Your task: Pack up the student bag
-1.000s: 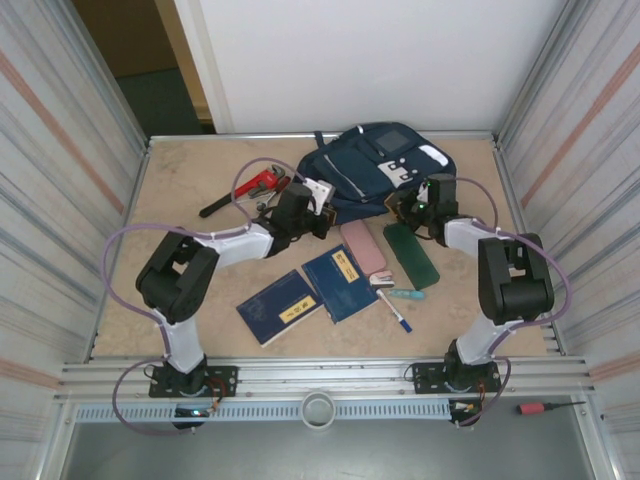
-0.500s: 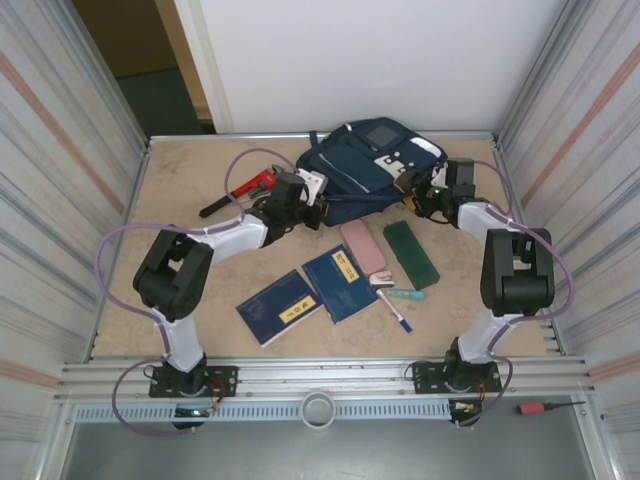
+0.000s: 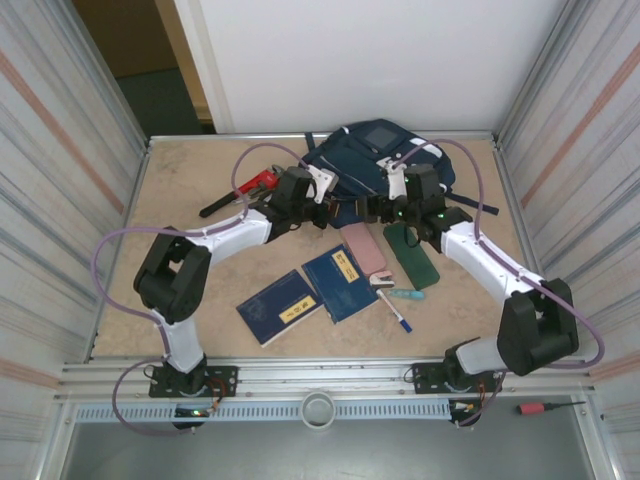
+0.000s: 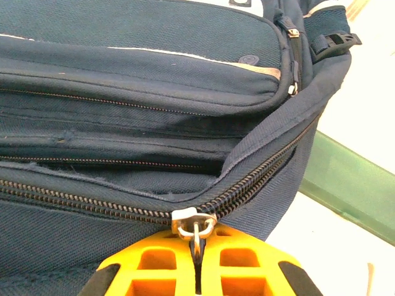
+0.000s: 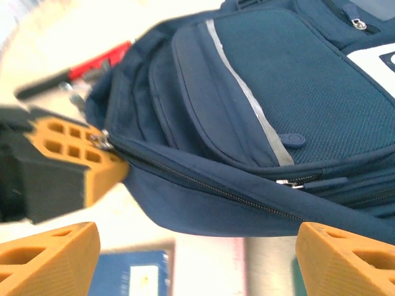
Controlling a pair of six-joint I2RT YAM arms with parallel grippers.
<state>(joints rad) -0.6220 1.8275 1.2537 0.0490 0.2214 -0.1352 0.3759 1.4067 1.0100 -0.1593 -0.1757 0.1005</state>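
Pinched the zipper pull (image 4: 194,222) of the student bag (image 3: 362,160) in the closed left claw (image 4: 196,266); had the right claw (image 5: 197,258) gaping, empty. Probably needed fabric braced first.

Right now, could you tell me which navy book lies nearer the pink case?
The right-hand book, just beside the pink case; the other book lies further left.

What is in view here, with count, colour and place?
student bag: one, navy, table's far centre
zipper pull: one, metal, bag's near edge
books: two, navy, yellow labels, near centre
pipe wrench: one, red, left of bag
case: one, pink, before bag
flat item: one, green, right of case
pens: two, teal and blue, beside books
screwdriver: one, red-handled, off table, near right
left gripper: one, orange, shut on zipper pull
right gripper: one, orange, open before bag
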